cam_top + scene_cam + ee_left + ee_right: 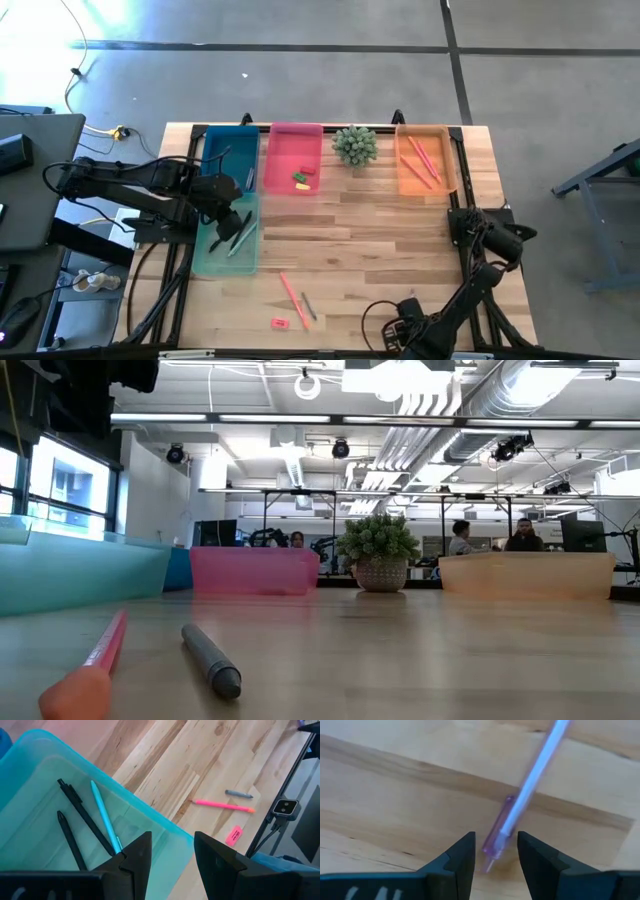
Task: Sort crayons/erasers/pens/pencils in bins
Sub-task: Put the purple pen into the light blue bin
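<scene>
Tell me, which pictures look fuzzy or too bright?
Right wrist view: the purple pen is smeared and blurry. Low view: the near pink pencil and grey stick look soft. High view: bright glare washes out the floor's top left corner.

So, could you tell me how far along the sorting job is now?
Done: erasers lie in the pink bin, pencils in the orange bin, pens in the teal bin. In hand: the left gripper hovers open and empty over the teal bin; the right gripper is open around a purple-tipped stick. Left: a pink pencil, grey stick and pink eraser.
</scene>
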{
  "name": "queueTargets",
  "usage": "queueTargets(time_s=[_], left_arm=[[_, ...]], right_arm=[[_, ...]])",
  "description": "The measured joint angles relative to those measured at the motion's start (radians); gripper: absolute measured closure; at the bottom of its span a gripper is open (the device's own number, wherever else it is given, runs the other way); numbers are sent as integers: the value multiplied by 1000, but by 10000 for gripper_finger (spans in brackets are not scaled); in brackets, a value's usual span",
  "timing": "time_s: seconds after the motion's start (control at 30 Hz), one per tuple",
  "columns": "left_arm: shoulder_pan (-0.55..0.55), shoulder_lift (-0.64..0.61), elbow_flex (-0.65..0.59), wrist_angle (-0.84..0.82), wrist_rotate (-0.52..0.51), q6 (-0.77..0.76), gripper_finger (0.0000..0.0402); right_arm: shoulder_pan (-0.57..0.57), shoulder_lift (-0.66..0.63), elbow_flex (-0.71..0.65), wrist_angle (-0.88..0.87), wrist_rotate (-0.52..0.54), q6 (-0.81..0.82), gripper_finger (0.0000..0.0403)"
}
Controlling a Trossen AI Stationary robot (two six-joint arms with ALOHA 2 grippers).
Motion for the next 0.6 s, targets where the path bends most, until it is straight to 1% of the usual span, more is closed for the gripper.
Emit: queueTargets(time_s=[0.17,0.47,0.6], left_arm=[[0,0,0,0,-9,1,267],[0,0,0,0,-11,3,267],[0,0,0,0,-11,7,267]], right_arm=[[-10,12,1,20,-4,-5,278],[-39,14,3,31,-35,-16,355],[-39,14,3,34,-35,-15,374]])
